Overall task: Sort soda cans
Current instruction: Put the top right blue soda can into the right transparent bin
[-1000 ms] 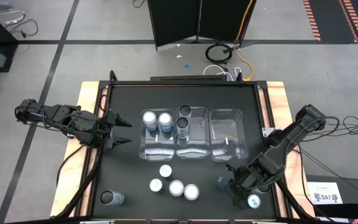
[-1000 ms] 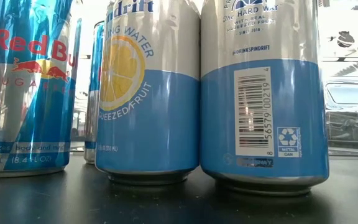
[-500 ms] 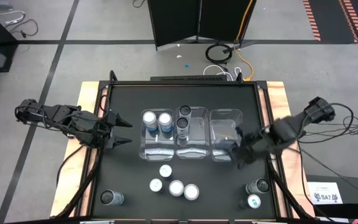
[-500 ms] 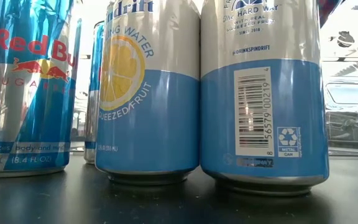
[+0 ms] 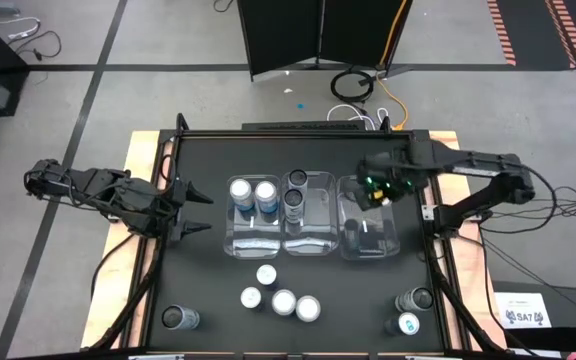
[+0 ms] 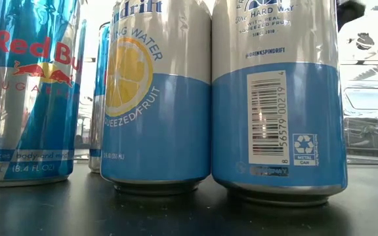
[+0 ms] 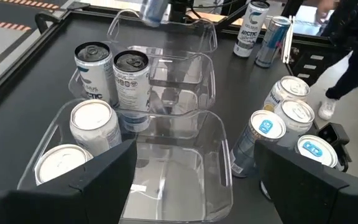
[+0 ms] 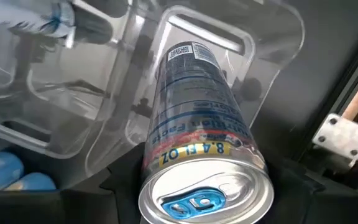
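My right gripper point(image 5: 378, 187) hangs over the far end of the right clear bin point(image 5: 390, 238), shut on a slim blue-and-silver soda can point(image 8: 194, 106). My left gripper point(image 5: 194, 211) waits open at the table's left side, pointing toward the bins. In the left bin point(image 5: 232, 240) two white-topped cans point(image 5: 252, 191) stand upright. The middle bin point(image 5: 320, 240) holds two dark cans point(image 5: 295, 191). Several white-topped cans point(image 5: 280, 295) stand on the table near its front edge, with a dark can point(image 5: 180, 318) at the front left and two cans point(image 5: 410, 311) at the front right. My right gripper pinches the can's upper side wall point(image 8: 149, 163), just under the rim, between its two fingers point(image 8: 118, 186). They come from above, pointing down. The can hangs upright below the gripper, tab end up, clear of the bin beneath.
The three bins sit side by side in the table's middle. Raised wooden rails point(image 5: 144, 170) run along the left and right edges of the table. In the low view, the front cans point(image 6: 156, 98) fill the picture and block the sight across the table.
My right gripper has carried the can from the table's front right corner toward the far edge and slightly up. It has rolled its wrist on the way and is now over the right bin. The can stays upright in the hold.
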Action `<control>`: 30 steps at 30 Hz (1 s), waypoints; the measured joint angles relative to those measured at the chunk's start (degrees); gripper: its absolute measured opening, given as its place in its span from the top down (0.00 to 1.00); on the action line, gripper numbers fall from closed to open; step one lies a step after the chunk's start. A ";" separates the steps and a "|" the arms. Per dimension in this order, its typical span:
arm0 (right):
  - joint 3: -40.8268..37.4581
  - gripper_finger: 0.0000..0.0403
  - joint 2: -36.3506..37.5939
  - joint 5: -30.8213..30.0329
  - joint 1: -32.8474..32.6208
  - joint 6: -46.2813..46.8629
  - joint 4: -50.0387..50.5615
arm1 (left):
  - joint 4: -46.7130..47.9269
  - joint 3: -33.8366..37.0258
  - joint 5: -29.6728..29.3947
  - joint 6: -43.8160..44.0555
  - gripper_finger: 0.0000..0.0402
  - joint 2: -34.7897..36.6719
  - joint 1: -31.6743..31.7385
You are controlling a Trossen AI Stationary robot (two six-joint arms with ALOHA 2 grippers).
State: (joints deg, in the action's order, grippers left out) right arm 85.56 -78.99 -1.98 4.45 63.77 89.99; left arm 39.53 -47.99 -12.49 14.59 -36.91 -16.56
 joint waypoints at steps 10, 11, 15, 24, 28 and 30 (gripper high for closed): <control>-0.80 0.43 -6.06 5.12 13.89 -14.39 -0.09 | -0.02 0.00 0.02 0.09 0.17 0.00 0.00; -1.62 0.43 -6.33 5.53 14.63 -15.00 -0.20 | -0.02 0.00 0.08 0.09 0.17 0.00 0.00; -6.78 0.43 -6.61 7.55 16.66 -16.39 -0.14 | -0.03 0.00 0.39 1.59 0.17 0.00 -0.02; -13.33 0.43 -6.63 7.69 17.48 -16.48 -7.80 | -0.02 0.00 0.35 1.60 0.17 0.00 -0.02; -15.31 0.43 -6.63 7.41 19.21 -16.48 -9.01 | -0.04 0.00 0.33 1.60 0.17 0.00 -0.02; -16.27 0.43 -6.63 6.86 20.15 -16.50 -9.05 | -0.04 0.00 0.30 1.62 0.17 0.00 -0.02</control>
State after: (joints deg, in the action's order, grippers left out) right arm 69.29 -85.62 4.88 24.61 47.27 80.95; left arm 39.48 -47.99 -12.19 16.21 -36.91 -16.58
